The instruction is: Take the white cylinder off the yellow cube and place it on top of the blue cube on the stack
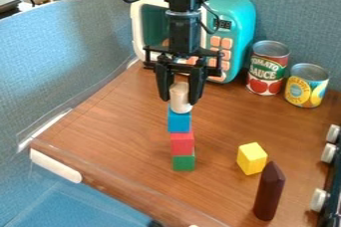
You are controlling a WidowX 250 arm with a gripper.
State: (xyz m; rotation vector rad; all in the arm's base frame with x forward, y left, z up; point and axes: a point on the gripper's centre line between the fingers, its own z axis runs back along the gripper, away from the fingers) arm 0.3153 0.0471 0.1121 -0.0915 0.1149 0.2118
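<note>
While the gripper (180, 99) is holding a pale cylinder (180, 98) between its jaws, the cylinder is standing upright, its long axis running vertically, at the blue block's (179, 121) top.

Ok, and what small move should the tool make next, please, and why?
Probably the tool should ease straight down a little: it holds the peg roughly upright over the blue block, their contact is unclear, and the narrow stack could topple if pushed sideways.

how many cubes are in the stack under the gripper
3: blue cube on top, just below the pale cylinder in the gripper; red cube in the middle; green cube at the bottom.
</note>
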